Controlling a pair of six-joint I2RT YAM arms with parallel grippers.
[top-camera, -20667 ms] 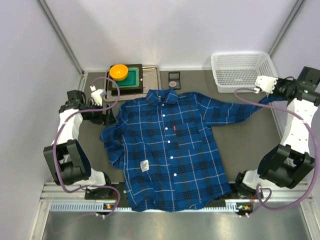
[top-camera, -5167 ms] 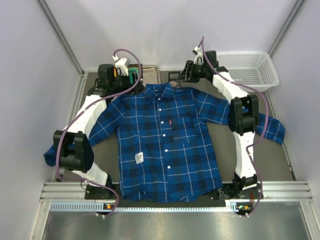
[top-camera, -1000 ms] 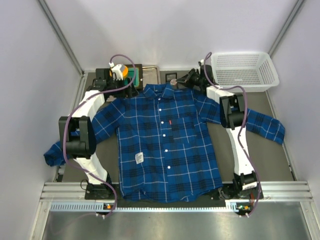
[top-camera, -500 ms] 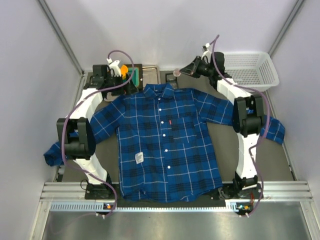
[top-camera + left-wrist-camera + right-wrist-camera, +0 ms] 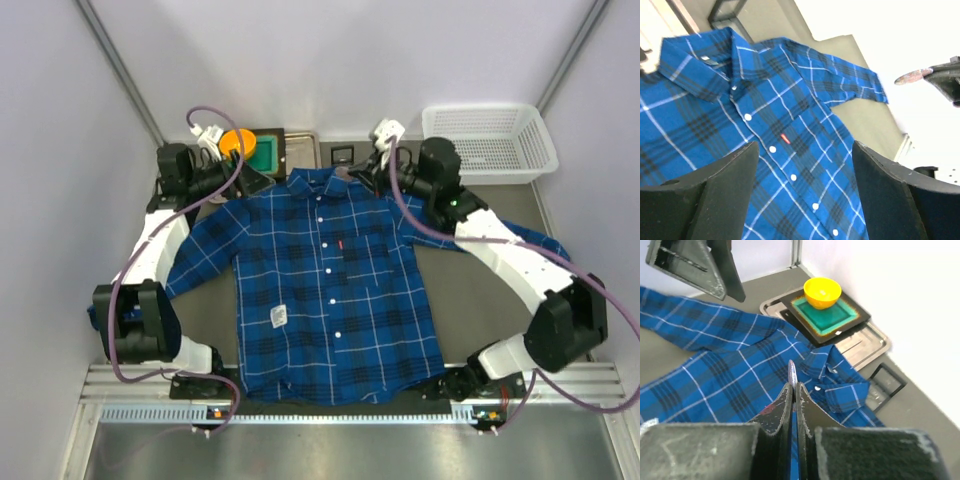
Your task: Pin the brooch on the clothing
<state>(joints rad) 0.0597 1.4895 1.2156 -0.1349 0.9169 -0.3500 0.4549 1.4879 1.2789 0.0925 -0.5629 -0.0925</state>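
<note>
Brooch [image 5: 912,76], small pinkish-brown disc | clamped in right gripper [image 5: 793,387], moved over collar [image 5: 318,181] of blue plaid shirt [image 5: 330,270] | left gripper [image 5: 804,145] held open | pinning enabled

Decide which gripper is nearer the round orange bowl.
Left. The left gripper hovers beside the round orange bowl; the right gripper is further right, by the blue plaid shirt's collar, pinching the small brooch.

I'm driving inside a lab test cell: plain white panel walls [image 5: 350,60], a slotted aluminium base rail [image 5: 350,412] (near edge).
</note>
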